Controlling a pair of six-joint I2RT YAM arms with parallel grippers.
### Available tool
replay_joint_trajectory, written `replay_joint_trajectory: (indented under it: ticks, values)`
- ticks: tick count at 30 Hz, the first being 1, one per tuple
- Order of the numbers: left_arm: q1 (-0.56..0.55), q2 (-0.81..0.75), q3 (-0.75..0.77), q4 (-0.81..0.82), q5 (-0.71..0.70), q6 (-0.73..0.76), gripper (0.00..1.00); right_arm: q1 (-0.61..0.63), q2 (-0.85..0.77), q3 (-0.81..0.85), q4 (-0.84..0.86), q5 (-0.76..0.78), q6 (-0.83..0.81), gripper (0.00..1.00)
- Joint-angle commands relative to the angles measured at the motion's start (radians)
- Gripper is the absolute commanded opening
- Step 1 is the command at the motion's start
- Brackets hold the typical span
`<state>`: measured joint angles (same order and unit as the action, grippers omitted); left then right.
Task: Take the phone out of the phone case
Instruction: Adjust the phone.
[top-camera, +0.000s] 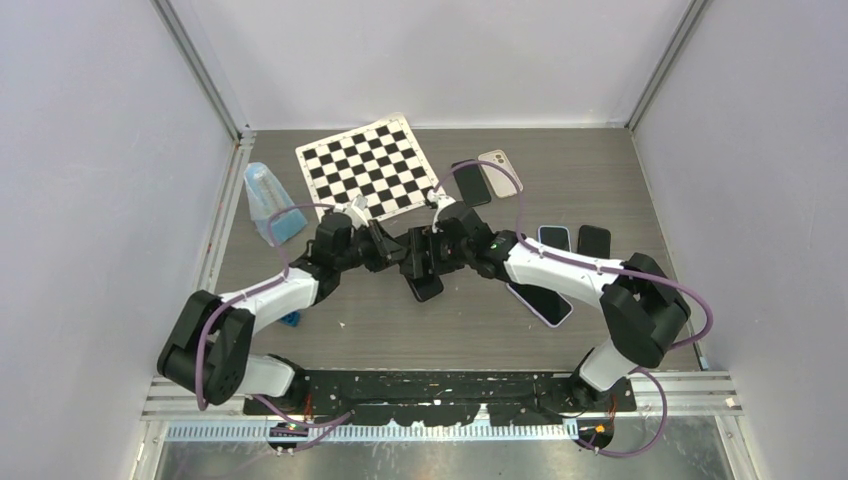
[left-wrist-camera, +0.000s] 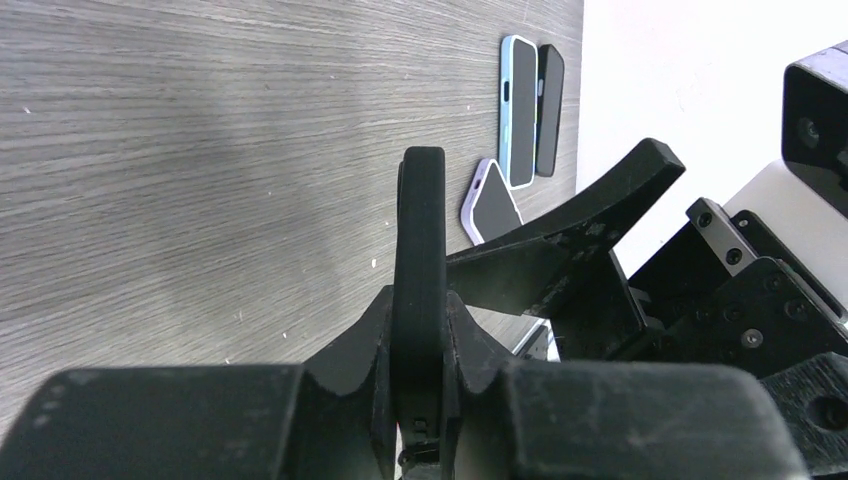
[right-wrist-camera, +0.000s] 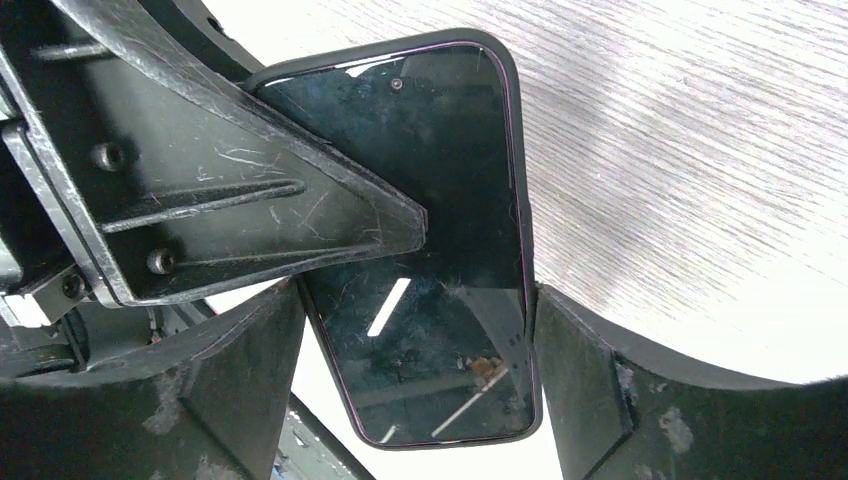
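A black phone in a black case (top-camera: 422, 272) is held off the table at the centre, between both arms. In the left wrist view it stands edge-on (left-wrist-camera: 421, 230), and my left gripper (left-wrist-camera: 420, 340) is shut on it across its thickness. In the right wrist view its dark screen (right-wrist-camera: 440, 200) faces the camera. My right gripper (right-wrist-camera: 418, 335) is open around its long edges near the lower end. One left-gripper finger (right-wrist-camera: 250, 200) lies across the screen. In the top view the left gripper (top-camera: 395, 250) and right gripper (top-camera: 442, 248) meet over the phone.
A checkerboard sheet (top-camera: 372, 167) lies at the back. A bluish clear container (top-camera: 268, 205) stands at the left. Other phones lie around: two at the back (top-camera: 482, 178), two at the right (top-camera: 575, 240), and a lilac-cased one (top-camera: 540, 300), which also shows in the left wrist view (left-wrist-camera: 490, 200).
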<state>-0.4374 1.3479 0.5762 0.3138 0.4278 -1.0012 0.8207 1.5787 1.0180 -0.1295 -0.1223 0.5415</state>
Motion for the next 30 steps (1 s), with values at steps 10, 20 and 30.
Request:
replay_joint_trajectory:
  ticks: [10, 20, 30]
  values:
    - [0.109, 0.004, 0.167, 0.047, 0.182, -0.007, 0.00, -0.180, -0.270, -0.153, 0.176, -0.154, 0.070, 0.99]
    - [0.190, -0.056, 0.325, 0.130, 0.321, -0.076, 0.00, -0.182, -0.354, -0.255, 0.484, -0.412, 0.213, 0.85]
    - [0.190, -0.175, 0.368, 0.187, 0.283, -0.184, 0.00, -0.109, -0.278, -0.247, 0.741, -0.346, 0.361, 0.66]
